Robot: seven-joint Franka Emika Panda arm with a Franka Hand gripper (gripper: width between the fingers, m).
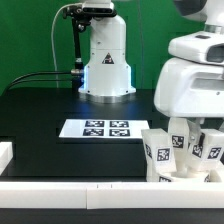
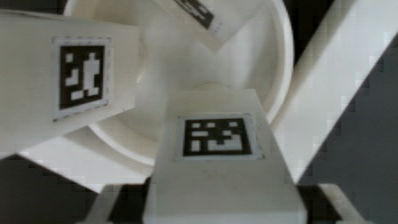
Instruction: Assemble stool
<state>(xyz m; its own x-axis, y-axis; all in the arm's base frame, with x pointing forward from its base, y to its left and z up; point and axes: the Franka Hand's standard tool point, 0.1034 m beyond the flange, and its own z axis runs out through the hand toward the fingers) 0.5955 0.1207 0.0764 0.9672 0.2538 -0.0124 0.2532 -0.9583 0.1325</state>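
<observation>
The stool stands at the exterior view's right, near the front rail. Its round white seat (image 2: 214,55) lies low, with white tagged legs (image 1: 160,152) sticking up from it. My gripper (image 1: 188,135) hangs over it among the legs. In the wrist view my gripper (image 2: 217,208) is shut on one leg (image 2: 217,140), whose tag faces the camera and whose far end meets the seat. A second leg (image 2: 80,75) with a tag stands beside it. A third leg (image 2: 338,70) slants on the other side. The seat is mostly hidden in the exterior view.
The marker board (image 1: 95,128) lies flat in the middle of the black table. The arm's base (image 1: 105,60) stands behind it. White border rails run along the front (image 1: 70,195) and the exterior view's left edge (image 1: 5,155).
</observation>
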